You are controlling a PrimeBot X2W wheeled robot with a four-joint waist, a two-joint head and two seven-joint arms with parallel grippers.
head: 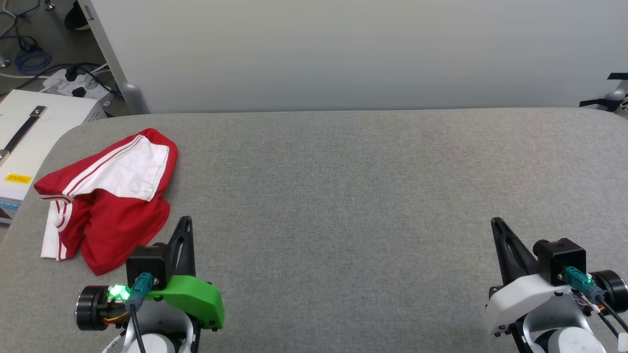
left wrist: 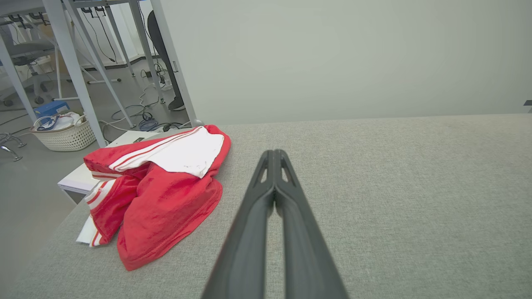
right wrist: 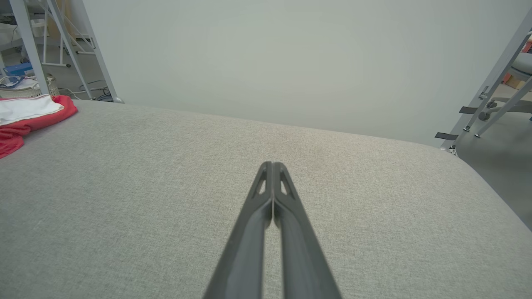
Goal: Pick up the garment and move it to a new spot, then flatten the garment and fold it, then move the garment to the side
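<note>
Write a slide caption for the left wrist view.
Left claw, shut and empty, points across the grey table; the crumpled red-and-white garment lies to its left near the table's edge.

I see the garment bunched on the table at its left end, with one edge reaching the table's left rim. My left gripper sits near me, just right of the garment's near edge. My right gripper sits at the near right, well apart from both. A panel stands behind the table. A box lies left of the table beside the garment, with a power strip behind it on the floor.
</note>
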